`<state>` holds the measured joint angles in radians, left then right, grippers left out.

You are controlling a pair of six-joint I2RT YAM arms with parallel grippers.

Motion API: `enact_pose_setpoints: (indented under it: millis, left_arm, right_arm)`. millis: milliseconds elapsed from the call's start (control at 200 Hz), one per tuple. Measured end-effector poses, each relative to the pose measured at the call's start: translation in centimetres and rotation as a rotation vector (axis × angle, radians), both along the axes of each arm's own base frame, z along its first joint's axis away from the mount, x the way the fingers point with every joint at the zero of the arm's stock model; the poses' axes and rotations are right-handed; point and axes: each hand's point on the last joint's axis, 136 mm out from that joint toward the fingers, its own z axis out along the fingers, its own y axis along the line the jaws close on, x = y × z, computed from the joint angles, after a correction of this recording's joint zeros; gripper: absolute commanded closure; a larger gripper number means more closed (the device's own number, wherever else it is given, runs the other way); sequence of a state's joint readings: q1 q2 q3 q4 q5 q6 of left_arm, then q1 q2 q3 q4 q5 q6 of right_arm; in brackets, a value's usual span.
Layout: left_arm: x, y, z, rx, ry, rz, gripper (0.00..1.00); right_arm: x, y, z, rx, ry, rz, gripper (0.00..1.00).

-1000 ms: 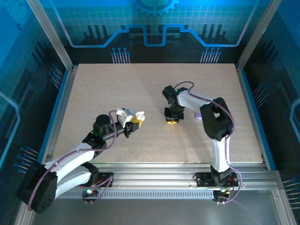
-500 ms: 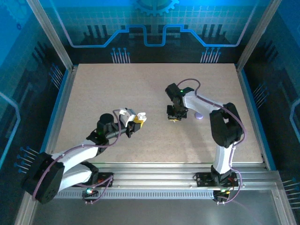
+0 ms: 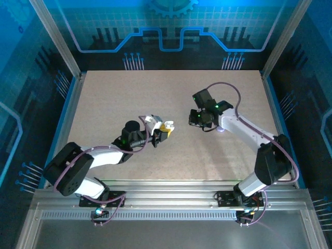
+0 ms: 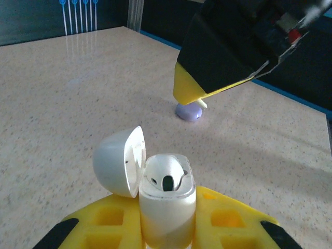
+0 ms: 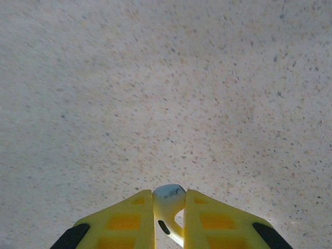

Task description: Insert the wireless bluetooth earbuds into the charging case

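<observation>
Both arms have shifted since a second ago: left arm reached further toward frame centre, right arm drew back to upper right of centre, its elbow swung out toward the right edge.

Left hand (image 3: 165, 129): closed around the white rounded plastic charging case (image 4: 167, 202). In the left wrist view we see the case upright between the yellow fingers (image 4: 111, 220), at lower centre. Its domed lid (image 4: 118, 161) is flipped open to the left. One dark opening shows in the mouth; we cannot tell whether anything is seated there.

Right hand (image 5: 169, 198): pinching a white stem-shaped wireless earbud (image 5: 167, 206). In the right wrist view the bud's rounded head pokes out just past the yellow fingertips, bottom centre, over bare beige speckled tabletop (image 3: 119, 98). From the left wrist view we see this hand at upper right, held above the tabletop, a small white tip showing under its yellow finger.

Small pale purple rounded piece (image 4: 189, 111): lying on the tabletop, just below that hand. In the top view it sits beside the right forearm, right of centre.

Case and earbud: apart, both held off the tabletop.
</observation>
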<state>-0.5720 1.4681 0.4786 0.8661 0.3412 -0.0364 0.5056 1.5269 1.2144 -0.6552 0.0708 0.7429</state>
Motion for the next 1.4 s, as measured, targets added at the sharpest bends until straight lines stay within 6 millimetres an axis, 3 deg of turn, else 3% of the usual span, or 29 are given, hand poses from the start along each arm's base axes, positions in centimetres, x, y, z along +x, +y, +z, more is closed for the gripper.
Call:
enact_pose_setpoints:
  millis: [415,1126,1401]
  left_arm:
    - [1.3,-4.0,1.3,-0.087,-0.015,-0.016,0.9]
    - [2.7,-4.6,3.4,-0.186,-0.042,0.032,0.9]
    - [2.8,-4.5,4.5,-0.229,-0.056,0.041,0.9]
  right_arm:
    - [1.1,1.6,4.5,0.173,-0.212,-0.031,0.84]
    - [1.2,3.7,8.3,0.329,-0.356,-0.052,0.83]
    - [1.1,4.1,8.3,0.334,-0.371,-0.052,0.83]
